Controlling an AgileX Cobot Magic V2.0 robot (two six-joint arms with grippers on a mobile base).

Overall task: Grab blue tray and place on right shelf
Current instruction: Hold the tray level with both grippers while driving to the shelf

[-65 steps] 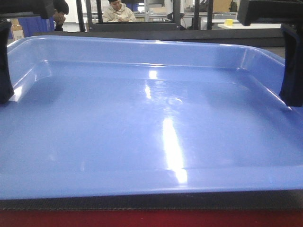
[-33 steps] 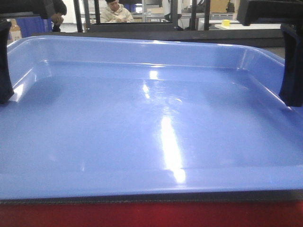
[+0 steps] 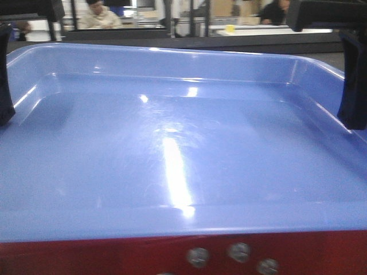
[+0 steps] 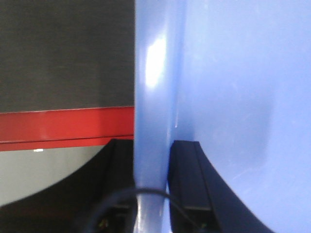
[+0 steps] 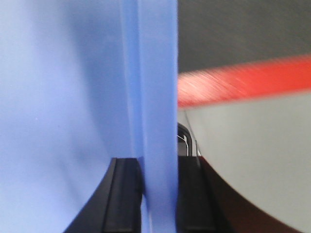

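Front rim over a red ledge (image 3: 86, 258) with three bolt heads (image 3: 239, 252), glossy periwinkle blue tray (image 3: 183, 143), shallow, round-cornered, glare-streaked. Pinched at both side walls by left gripper (image 4: 151, 160) and right gripper (image 5: 158, 167), pads (image 4: 187, 174) either side of the rim. Beyond, seated people (image 3: 97, 17), blurred.

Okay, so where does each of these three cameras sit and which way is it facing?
Front view: low behind the blue tray, facing forward across it toward people in a room; left fingers and right fingers at the frame edges.
Left wrist: on the left arm, looking along its fingers, which pinch the tray's rim.
Right wrist: on the right arm, looking along its fingers pinching the opposite rim.
Shared: all three show the tray and a red edge.
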